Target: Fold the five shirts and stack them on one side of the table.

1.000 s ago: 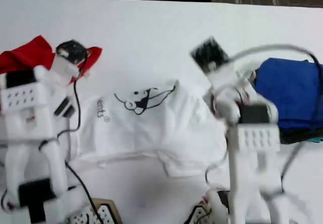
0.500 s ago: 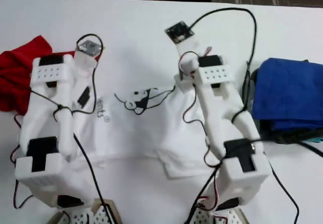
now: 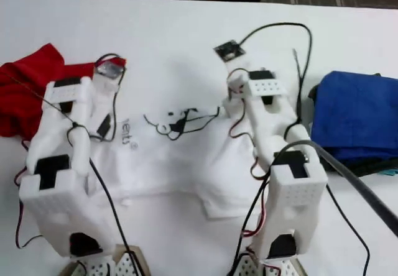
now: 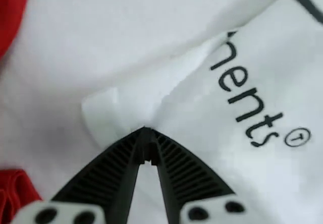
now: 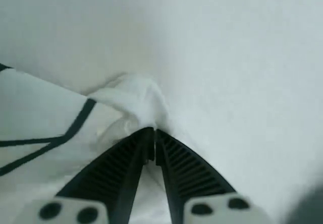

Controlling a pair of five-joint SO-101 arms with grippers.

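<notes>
White cotton, the printed shirt (image 3: 180, 161) lies spread mid-table, towards the front edge. The left gripper (image 4: 147, 144) is clenched on its far left corner, and the right gripper (image 5: 153, 139) pinches a bunched far right corner. I'd say a fold is starting. Next, both should lift evenly and carry that edge towards the near hem. A red shirt (image 3: 25, 92) lies crumpled at the left edge, and a folded blue shirt (image 3: 354, 114) by the right edge.

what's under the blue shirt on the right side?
Under the blue shirt, a dark fabric layer peeks out at its near edge, with a teal sliver. The rest beneath is covered.
</notes>
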